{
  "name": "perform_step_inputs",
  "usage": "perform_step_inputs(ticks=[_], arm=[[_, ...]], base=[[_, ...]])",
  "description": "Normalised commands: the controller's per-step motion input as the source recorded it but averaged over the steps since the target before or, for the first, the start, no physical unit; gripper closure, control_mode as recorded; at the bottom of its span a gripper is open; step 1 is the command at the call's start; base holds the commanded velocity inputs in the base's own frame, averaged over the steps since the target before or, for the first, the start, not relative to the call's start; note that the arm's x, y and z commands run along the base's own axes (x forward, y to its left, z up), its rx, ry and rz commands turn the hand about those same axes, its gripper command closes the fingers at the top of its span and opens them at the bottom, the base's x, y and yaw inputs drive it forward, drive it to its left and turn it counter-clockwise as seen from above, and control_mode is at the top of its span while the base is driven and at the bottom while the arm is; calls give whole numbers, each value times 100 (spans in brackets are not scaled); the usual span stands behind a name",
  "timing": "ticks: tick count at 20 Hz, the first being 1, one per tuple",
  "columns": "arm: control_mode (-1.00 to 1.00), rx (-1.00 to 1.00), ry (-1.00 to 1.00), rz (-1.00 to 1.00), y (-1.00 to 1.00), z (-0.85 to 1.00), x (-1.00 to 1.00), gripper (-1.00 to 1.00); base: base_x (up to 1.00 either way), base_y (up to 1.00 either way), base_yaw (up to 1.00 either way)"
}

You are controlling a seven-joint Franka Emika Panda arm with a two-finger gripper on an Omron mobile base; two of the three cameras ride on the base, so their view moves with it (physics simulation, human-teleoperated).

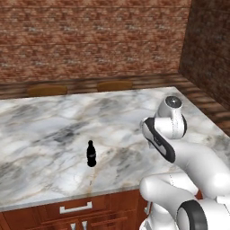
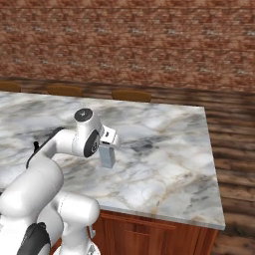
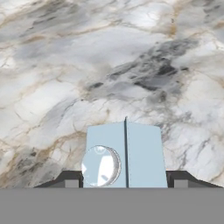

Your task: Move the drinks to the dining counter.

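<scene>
The small black bottle (image 1: 91, 153) stands upright on the marble dining counter (image 1: 45, 126), near its front edge and left of my arm. From the right base view, just the bottle's top (image 2: 36, 145) peeks out behind the arm. My gripper (image 2: 107, 148) is shut on the pale grey-blue carton (image 2: 107, 156), which it holds upright low over the counter (image 2: 164, 159). I cannot tell whether the carton's base touches the marble. In the hand view the carton's gable top and round cap (image 3: 124, 155) sit between the two dark fingertips (image 3: 70, 179), with veined marble (image 3: 109, 65) beyond.
Round wooden stools (image 1: 47, 90) (image 1: 115, 85) (image 2: 130, 95) line the counter's far side, before a brick wall. Reddish wood drawers (image 1: 76, 209) lie under the near edge. The counter's right edge (image 2: 211, 164) drops to a wooden floor.
</scene>
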Motion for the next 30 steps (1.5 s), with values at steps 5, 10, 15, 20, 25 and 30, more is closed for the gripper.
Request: perform_step_inputs(ticks=[5, 10, 15, 20, 25, 30], arm=[[-100, 0, -1, 0, 0, -16, 6, 100], [-100, 0, -1, 0, 0, -15, 8, 100], [-100, 0, -1, 0, 0, -18, 7, 100], [-100, 0, -1, 0, 0, -16, 4, 100], [-100, 0, -2, 0, 0, -17, 0, 100], [-100, 0, -2, 0, 0, -17, 0, 100]], base=[[0, 0, 0], [0, 0, 0], [0, 0, 0], [0, 0, 0], [0, 0, 0], [0, 0, 0]])
